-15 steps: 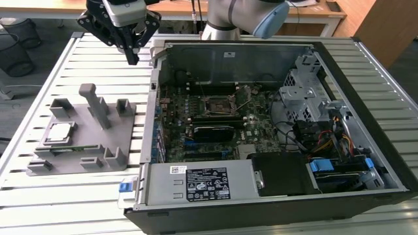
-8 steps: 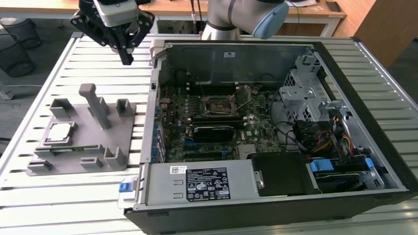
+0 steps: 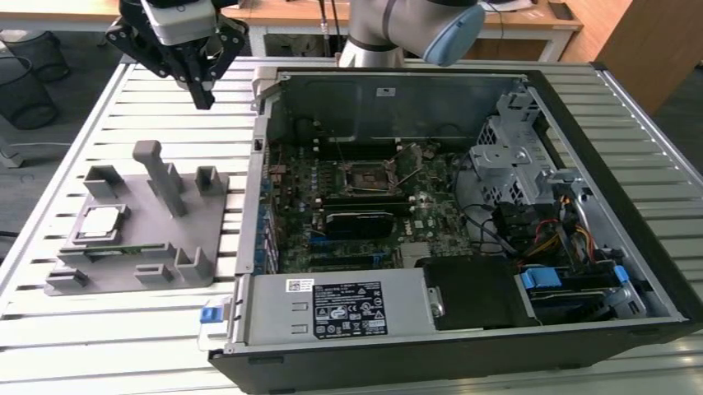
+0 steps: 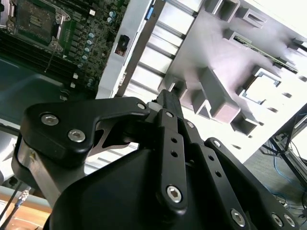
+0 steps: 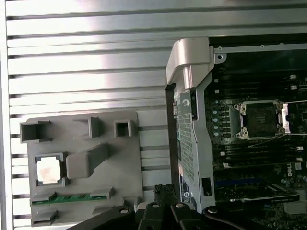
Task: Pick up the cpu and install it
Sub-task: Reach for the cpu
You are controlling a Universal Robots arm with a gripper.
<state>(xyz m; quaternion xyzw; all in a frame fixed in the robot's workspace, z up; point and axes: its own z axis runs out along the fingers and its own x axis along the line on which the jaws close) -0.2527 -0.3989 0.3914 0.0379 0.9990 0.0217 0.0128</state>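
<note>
Jaws closed on nothing: gripper (image 3: 203,100) hangs over slats (image 3: 66,329), well apart from cpu (image 3: 101,222); post (image 3: 165,185) on fixture (image 3: 209,239) rises between; case (image 3: 439,350) stands beside.

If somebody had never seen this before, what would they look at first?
Probably the big open computer case lying on the slatted table, its green circuit board showing. Then the robot's black hand, hanging above the table on the exterior view's left. Nearer the front on that side, the shiny silver cpu sits in a grey plastic holder.
</note>
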